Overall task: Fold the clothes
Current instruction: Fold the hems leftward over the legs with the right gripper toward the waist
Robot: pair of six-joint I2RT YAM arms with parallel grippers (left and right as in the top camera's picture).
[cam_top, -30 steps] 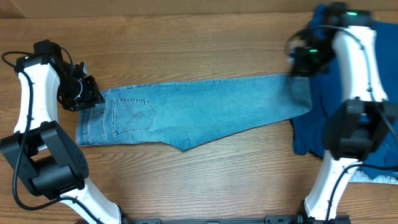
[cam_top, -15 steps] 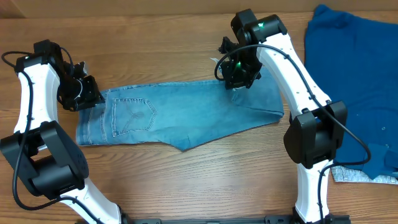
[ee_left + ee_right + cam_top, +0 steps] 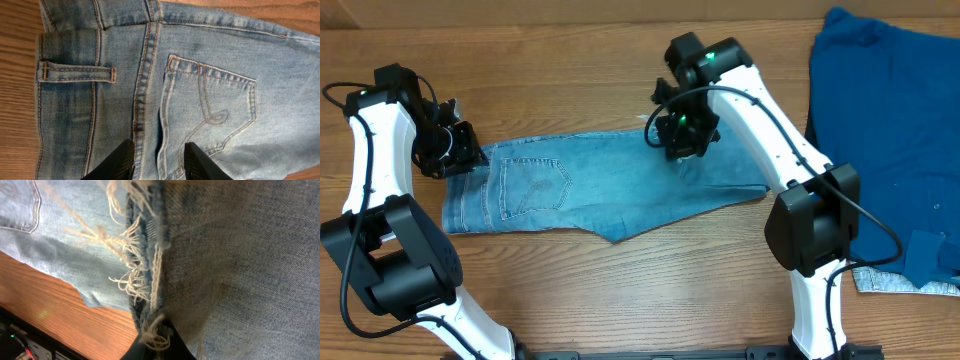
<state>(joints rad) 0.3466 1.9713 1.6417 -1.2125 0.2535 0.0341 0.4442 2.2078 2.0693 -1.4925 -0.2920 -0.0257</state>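
Observation:
The light-blue jeans (image 3: 610, 180) lie flat across the middle of the table, waist to the left, back pocket (image 3: 532, 185) facing up. My left gripper (image 3: 460, 155) is at the waistband. In the left wrist view its fingertips (image 3: 160, 146) hover apart over the denim beside the pocket (image 3: 210, 110) and a belt loop (image 3: 75, 74). My right gripper (image 3: 680, 135) is shut on the frayed hem (image 3: 145, 245), held over the thigh part so the leg lies doubled back on itself. In the right wrist view the gripper (image 3: 160, 340) shows only its dark tip under loose threads.
A large dark-blue garment (image 3: 890, 130) is spread at the right end of the table. A small pale grey cloth (image 3: 895, 282) pokes out below it. Bare wooden table (image 3: 570, 70) lies behind and in front of the jeans.
My right gripper has carried the leg hem leftward, from over the dark-blue garment to the middle of the jeans, doubling the leg over. The left arm has stayed put.

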